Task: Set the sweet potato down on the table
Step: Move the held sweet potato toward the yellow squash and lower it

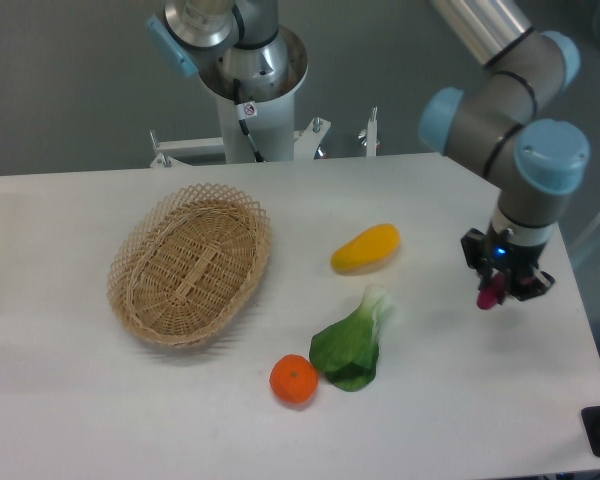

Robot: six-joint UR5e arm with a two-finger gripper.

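Note:
My gripper (500,285) hangs over the right part of the white table (100,400), shut on the sweet potato (489,296). Only a small magenta end of the sweet potato shows below the black fingers; most of it is hidden between them. It looks to be held a little above the tabletop, right of the green leafy vegetable.
A woven wicker basket (190,263) sits at the left. A yellow oblong vegetable (366,247) lies mid-table, a green leafy vegetable (353,342) below it, and an orange fruit (294,380) near the front. The table's right edge is close to the gripper.

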